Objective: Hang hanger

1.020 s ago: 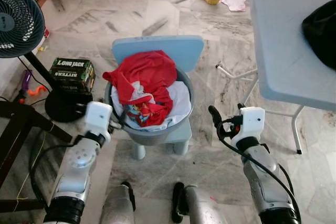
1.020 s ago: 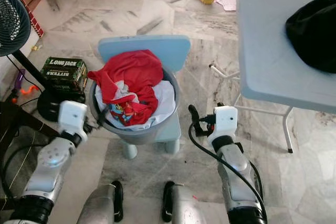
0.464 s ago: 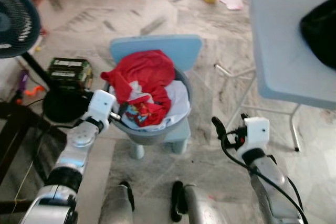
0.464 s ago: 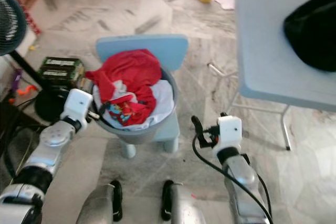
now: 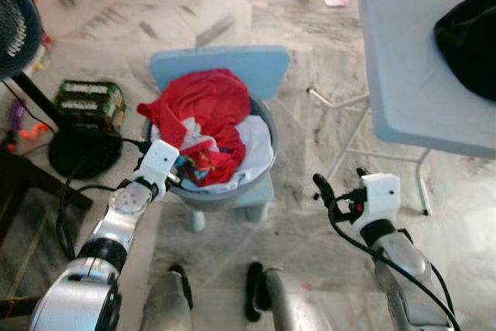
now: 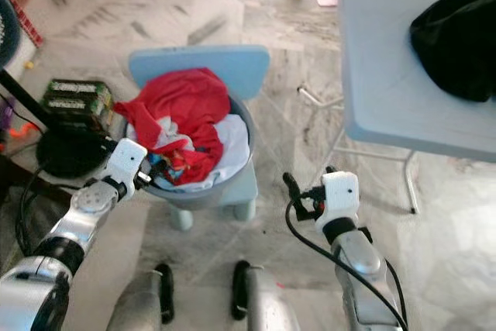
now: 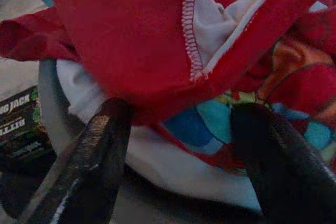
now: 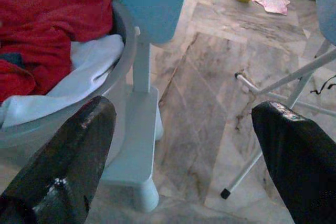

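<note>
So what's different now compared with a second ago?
The left hand has reached forward over the rim of the grey basin to the red clothes, fingers open around a fold, nothing gripped yet. The right hand stays open beside the blue chair; the laundry hasn't moved.

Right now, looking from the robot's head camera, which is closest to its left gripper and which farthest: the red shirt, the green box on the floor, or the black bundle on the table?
1. Red shirt: in the basin, right at the left gripper.
2. Green box: on the floor, farther to the robot's left.
3. Black bundle: on the table, far across on the robot's right.
</note>
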`<state>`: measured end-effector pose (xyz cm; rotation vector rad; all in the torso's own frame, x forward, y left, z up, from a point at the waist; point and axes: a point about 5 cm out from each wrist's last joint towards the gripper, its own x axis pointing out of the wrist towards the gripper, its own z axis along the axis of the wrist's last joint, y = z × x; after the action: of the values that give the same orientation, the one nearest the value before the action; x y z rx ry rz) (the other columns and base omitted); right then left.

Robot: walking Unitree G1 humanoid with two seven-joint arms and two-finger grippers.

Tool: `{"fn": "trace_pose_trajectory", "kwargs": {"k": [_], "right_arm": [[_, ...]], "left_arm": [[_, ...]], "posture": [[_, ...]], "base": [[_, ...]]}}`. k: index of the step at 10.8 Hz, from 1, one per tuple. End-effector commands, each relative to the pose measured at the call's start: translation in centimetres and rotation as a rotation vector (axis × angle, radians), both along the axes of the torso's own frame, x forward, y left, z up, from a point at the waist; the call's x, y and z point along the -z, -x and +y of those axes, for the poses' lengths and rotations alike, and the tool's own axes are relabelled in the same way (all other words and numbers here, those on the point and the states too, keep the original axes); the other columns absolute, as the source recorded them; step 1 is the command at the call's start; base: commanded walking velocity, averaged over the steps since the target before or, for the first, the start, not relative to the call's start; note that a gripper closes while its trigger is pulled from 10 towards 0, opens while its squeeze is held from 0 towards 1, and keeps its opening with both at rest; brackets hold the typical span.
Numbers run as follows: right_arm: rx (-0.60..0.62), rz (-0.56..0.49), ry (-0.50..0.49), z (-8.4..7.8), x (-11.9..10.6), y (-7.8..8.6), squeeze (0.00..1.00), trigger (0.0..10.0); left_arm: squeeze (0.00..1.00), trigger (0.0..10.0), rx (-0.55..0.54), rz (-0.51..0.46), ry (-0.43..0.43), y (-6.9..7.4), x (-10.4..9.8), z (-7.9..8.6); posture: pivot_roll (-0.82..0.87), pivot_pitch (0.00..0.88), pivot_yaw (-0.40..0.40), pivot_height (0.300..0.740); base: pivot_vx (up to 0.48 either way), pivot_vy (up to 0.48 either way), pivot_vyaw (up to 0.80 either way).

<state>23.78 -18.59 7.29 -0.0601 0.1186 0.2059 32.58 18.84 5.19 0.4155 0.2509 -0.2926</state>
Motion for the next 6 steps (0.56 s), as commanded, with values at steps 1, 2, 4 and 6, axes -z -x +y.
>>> {"fn": "trace_pose_trajectory", "kwargs": {"k": [1, 2, 4, 6], "right_arm": [[0.006, 0.016, 0.017, -0.5, 0.0, 0.4, 0.0, 10.0], [0.007, 0.018, 0.026, -0.8, -0.2, 0.7, 0.0, 10.0], [0.016, 0.032, 0.052, -1.8, -0.6, 1.7, 0.0, 10.0], [0.012, 0.059, 0.086, -2.7, -1.0, 3.3, 0.0, 10.0]], "left_arm": [[0.0, 0.0, -0.012, -0.001, 0.003, 0.1, 0.3, -0.2], [0.0, 0.0, -0.009, -0.027, 0.008, -0.1, 0.0, -0.5], [0.0, 0.0, -0.015, -0.082, 0.031, -0.2, -0.3, -1.1], [0.0, 0.0, -0.031, -0.14, 0.079, -0.3, -0.8, -1.9]], "posture": [[-0.11, 0.28, -0.136, 0.74], [-0.12, 0.286, -0.148, 0.74], [-0.16, 0.318, -0.182, 0.74], [-0.21, 0.345, -0.222, 0.74]], "base": [[0.0, 0.0, 0.0], [0.0, 0.0, 0.0], [0.0, 0.0, 0.0], [0.0, 0.0, 0.0]]}}
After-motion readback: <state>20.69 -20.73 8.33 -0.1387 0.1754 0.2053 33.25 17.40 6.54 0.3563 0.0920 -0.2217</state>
